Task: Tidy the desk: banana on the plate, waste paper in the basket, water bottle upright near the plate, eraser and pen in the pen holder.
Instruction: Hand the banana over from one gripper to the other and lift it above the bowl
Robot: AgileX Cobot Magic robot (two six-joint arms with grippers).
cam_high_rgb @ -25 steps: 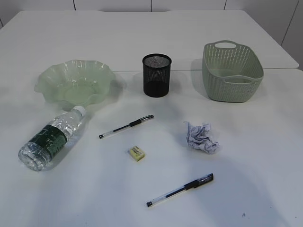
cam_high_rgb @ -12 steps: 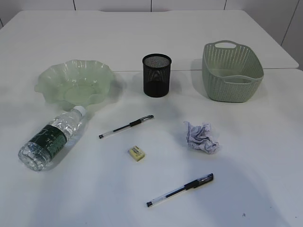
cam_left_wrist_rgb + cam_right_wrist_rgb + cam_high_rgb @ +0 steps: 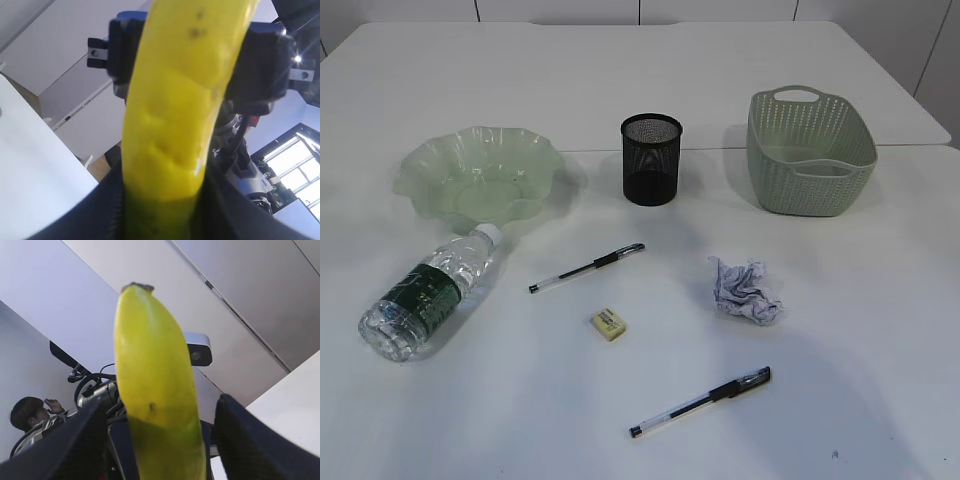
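Banana (image 3: 175, 125): in both wrist views, between my left jaws, right grip unclear; not on green plate (image 3: 480, 178).
Outstanding: water bottle (image 3: 425, 293) lying near-left; waste paper (image 3: 746, 290); eraser (image 3: 608, 323); two pens (image 3: 587, 268), (image 3: 701, 402); pen holder (image 3: 651, 159) and basket (image 3: 809, 152) far.

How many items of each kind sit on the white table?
Clear black-capped pens: 2
Clear plastic water bottle: 1
Yellow eraser: 1
Crumpled white paper ball: 1
Green wavy plate: 1
Black mesh pen holder: 1
Green woven basket: 1
Total: 8
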